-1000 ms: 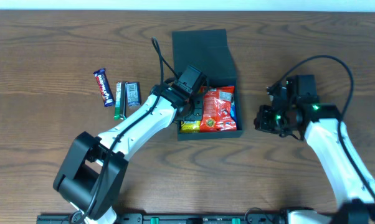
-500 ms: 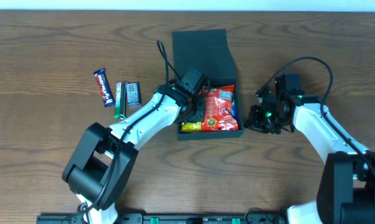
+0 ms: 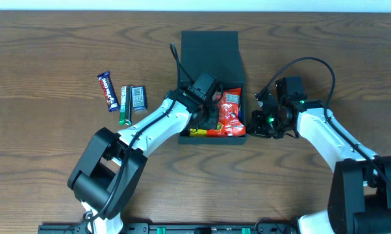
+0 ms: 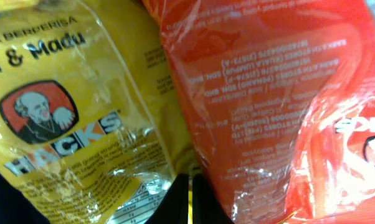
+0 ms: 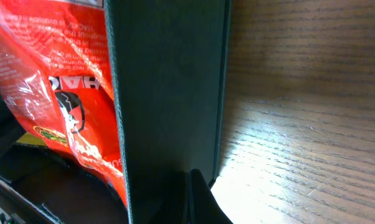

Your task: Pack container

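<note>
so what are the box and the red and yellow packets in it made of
The box looks like matte dark cardboard: flat, dull wall with a thin cut edge, no shine. The red packet and yellow packet look like glossy thin plastic film: crinkles, bright glare spots, printing on the surface.

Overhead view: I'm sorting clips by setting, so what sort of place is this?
Probably a robotics lab bench, not a home: two white robot arms at a wood-grain table, with snack packets in a dark cardboard box.
</note>
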You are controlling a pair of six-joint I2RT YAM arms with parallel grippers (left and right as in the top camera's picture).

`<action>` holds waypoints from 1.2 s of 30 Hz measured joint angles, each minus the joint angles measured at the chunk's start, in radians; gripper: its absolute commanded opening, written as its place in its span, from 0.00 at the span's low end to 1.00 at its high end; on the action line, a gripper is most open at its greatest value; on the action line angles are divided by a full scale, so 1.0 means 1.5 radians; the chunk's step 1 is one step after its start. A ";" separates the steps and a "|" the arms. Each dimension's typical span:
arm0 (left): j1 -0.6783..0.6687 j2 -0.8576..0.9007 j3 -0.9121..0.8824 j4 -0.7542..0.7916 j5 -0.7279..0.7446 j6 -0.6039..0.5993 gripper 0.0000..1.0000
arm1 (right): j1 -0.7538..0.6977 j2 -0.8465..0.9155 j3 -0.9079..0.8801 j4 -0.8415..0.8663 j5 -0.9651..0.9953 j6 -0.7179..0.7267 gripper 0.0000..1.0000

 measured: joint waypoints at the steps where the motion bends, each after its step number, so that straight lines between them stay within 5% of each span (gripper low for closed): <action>1: 0.000 0.000 0.000 -0.005 -0.002 0.003 0.06 | 0.000 0.000 0.000 0.000 0.000 0.000 0.01; 10: 0.000 0.000 0.038 -0.088 -0.014 0.046 0.06 | 0.004 0.000 0.000 -0.015 0.003 0.000 0.01; 20: 0.000 -0.004 0.148 -0.191 -0.180 0.081 0.06 | -0.025 -0.021 -0.002 -0.084 0.021 -0.002 0.02; 36: 0.066 -0.086 0.149 -0.262 -0.283 0.088 0.06 | -0.030 -0.400 -0.002 -0.257 0.061 -0.051 0.01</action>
